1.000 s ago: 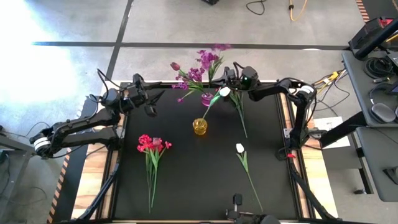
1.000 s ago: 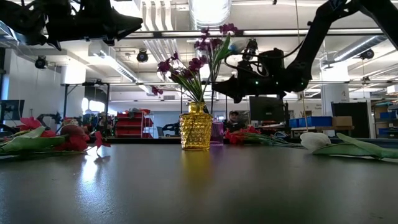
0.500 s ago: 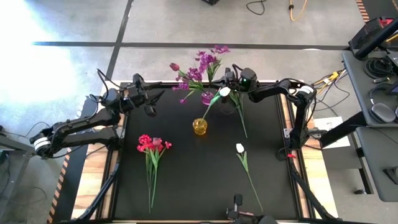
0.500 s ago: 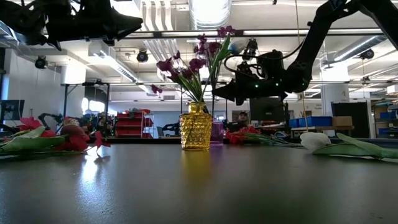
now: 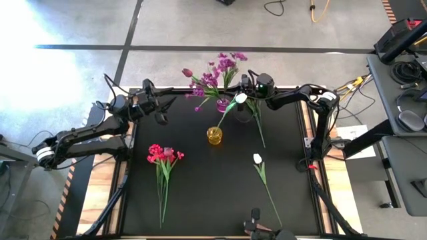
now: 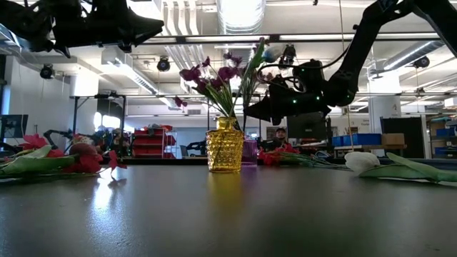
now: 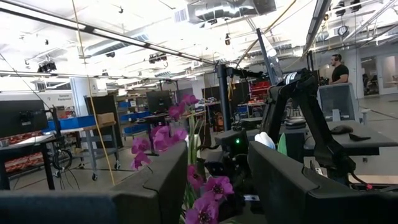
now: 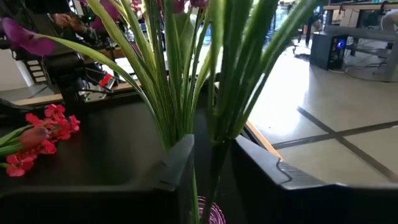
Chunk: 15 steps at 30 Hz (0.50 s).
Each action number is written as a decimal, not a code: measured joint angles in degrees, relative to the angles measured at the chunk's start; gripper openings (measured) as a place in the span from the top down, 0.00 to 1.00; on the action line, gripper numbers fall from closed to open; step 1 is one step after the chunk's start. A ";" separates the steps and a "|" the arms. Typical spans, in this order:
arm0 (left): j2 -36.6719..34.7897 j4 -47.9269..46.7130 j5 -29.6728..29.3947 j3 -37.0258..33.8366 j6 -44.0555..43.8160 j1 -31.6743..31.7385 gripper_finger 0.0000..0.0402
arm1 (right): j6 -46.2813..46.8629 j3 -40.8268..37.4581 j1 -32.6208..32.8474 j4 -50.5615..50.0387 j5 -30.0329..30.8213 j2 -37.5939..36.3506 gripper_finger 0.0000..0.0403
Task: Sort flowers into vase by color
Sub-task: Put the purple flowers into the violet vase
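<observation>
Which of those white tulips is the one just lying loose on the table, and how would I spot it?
Start at the black table and find the yellow vase near its middle. Toward the near right from it lies the loose white tulip, flat on the mat, stem running to the near edge. The other white tulip stands propped up from the yellow vase, by the right claw.

Overhead, table-level, two wrist cameras.
</observation>
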 joint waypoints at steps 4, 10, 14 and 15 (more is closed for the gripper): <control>0.00 -0.02 0.00 0.00 0.00 0.00 0.61 | 0.08 0.00 0.00 0.02 -0.07 0.00 0.67; 0.00 -0.18 0.02 0.00 0.00 0.00 0.61 | 0.58 0.00 0.00 0.06 -0.51 -0.14 0.65; 0.00 -0.23 0.02 0.00 0.00 0.00 0.61 | 0.53 0.00 0.35 -0.20 -0.67 -0.46 0.70; 0.00 -0.23 0.02 0.00 0.00 0.01 0.61 | 0.51 0.00 0.47 -0.26 -0.76 -0.56 0.72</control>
